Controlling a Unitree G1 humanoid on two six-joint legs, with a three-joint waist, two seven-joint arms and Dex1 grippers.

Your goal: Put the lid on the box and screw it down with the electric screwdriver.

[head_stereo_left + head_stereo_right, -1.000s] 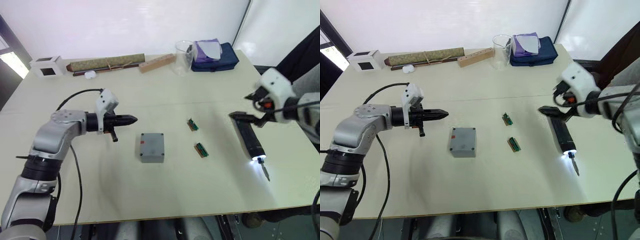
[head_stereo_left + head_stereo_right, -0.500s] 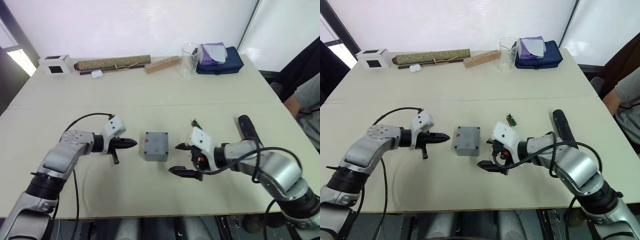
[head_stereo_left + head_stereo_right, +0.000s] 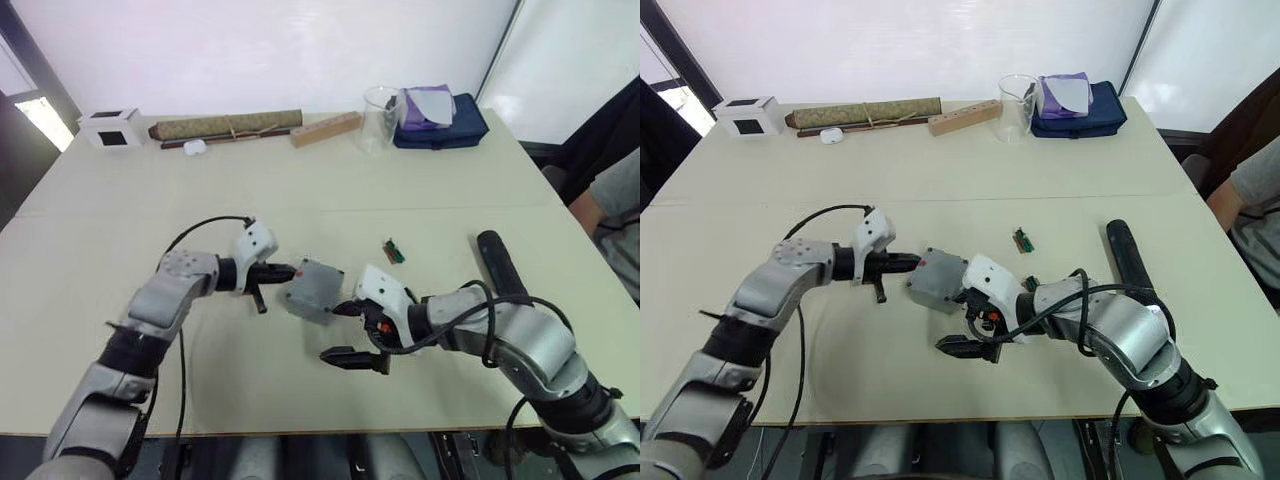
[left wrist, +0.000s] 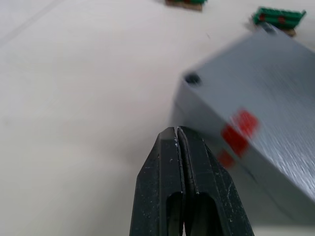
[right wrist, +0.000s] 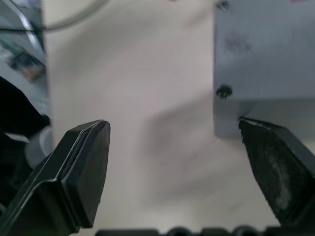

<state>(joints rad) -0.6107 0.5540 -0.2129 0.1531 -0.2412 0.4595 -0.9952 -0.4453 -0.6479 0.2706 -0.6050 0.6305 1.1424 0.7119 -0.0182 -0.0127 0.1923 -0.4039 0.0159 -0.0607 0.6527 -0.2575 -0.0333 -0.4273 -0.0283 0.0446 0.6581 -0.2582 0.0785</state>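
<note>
The grey box (image 3: 314, 289) sits askew at the table's middle, flat on the table, with a red mark (image 4: 239, 124) on it. The lid (image 5: 266, 49) closes its top, with a screw hole near a corner. My left gripper (image 3: 288, 270) is shut on nothing, and its tips press the box's left side. My right gripper (image 3: 342, 333) is open wide on the box's right, one finger (image 5: 278, 172) touching the box's lower corner and the other finger (image 5: 78, 172) apart over the table. The black electric screwdriver (image 3: 497, 262) lies on the table further right, in neither gripper.
A small green circuit board (image 3: 393, 250) lies between box and screwdriver. Along the far edge stand a white cube (image 3: 110, 127), a rolled mat (image 3: 225, 127), a wooden block (image 3: 325, 129), a glass beaker (image 3: 378, 105) and a blue pouch (image 3: 440, 118). A person's arm (image 3: 618, 200) shows at right.
My left gripper has moved right onto the box's side. The box has turned. My right gripper has shifted left, bringing one finger against the box.
</note>
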